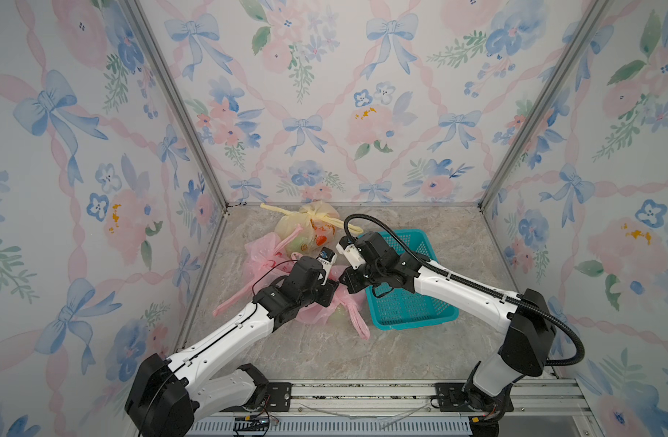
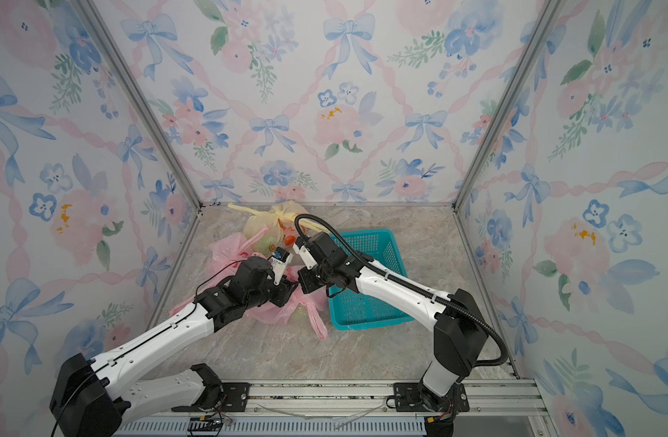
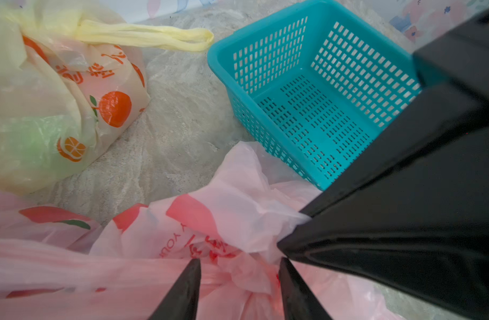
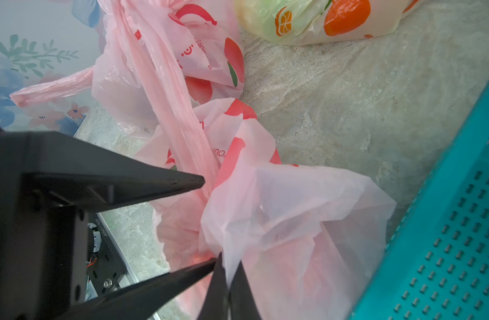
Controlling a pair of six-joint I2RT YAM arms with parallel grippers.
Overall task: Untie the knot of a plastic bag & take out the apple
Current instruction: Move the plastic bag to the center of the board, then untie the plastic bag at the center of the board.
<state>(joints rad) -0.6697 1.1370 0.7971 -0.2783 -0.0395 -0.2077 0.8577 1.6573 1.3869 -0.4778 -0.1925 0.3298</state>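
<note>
A pink plastic bag with red print lies in the middle of the marble table, and a pale green round shape shows through its near side. Its twisted knot sits between the spread fingers of my left gripper, which is open and astride it. My right gripper is shut on a loose flap of the same bag, right beside the left one. In both top views the two grippers meet over the bag, which hides their fingertips.
A teal perforated basket stands right of the bag, partly under the right arm. A knotted yellow bag with orange prints lies at the back. A second pink bag lies at the back left, its handles trailing left.
</note>
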